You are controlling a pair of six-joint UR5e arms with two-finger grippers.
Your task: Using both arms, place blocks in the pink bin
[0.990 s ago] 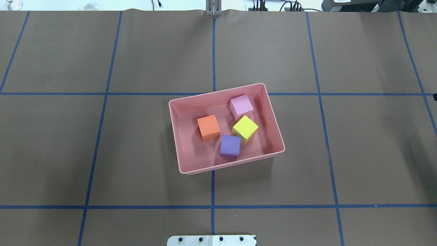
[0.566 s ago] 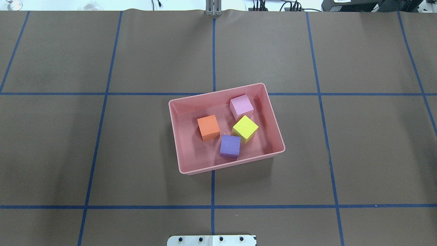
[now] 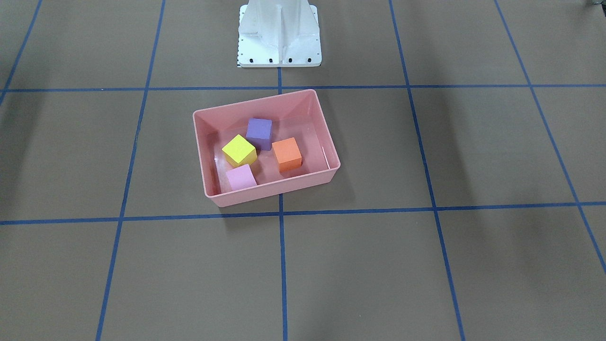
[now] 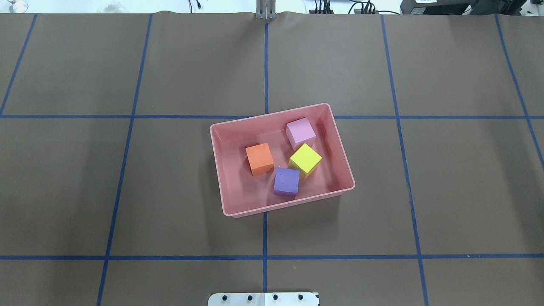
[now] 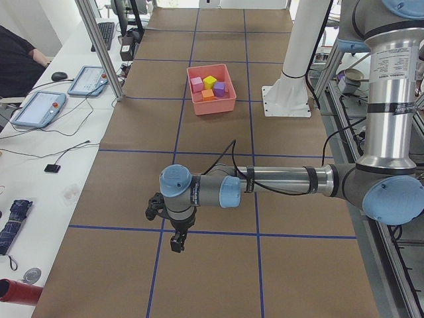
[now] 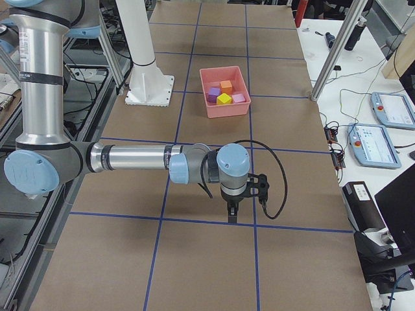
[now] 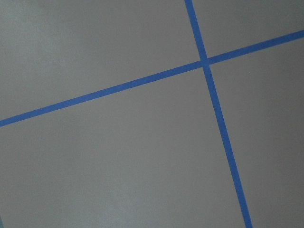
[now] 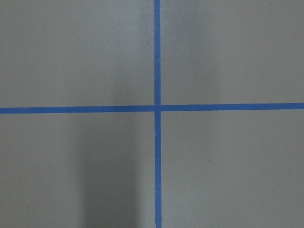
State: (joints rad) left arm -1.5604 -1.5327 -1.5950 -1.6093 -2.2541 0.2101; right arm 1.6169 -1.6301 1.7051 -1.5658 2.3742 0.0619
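Observation:
The pink bin (image 4: 237, 189) sits near the table's middle, also seen in the front view (image 3: 277, 191). Inside it lie the orange block (image 4: 259, 158), the light pink block (image 4: 301, 132), the yellow block (image 4: 305, 159) and the purple block (image 4: 286, 181), all on the bin's floor. My left gripper (image 5: 177, 244) hangs over bare table far from the bin, at the table's left end. My right gripper (image 6: 232, 214) hangs likewise at the right end. Both show only in the side views, so I cannot tell whether they are open or shut. Both wrist views show only brown table and blue tape.
The white pedestal base (image 3: 279, 38) stands behind the bin on the robot's side. Blue tape lines grid the brown table. A side desk holds pendant tablets (image 5: 38, 108), a mouse and cables, with a seated person (image 5: 18, 63) beside it. Metal posts (image 6: 338, 52) stand at the table's far edge.
A small dark part at the overhead view's right edge has slipped out of view. The bin and the blocks have not moved.

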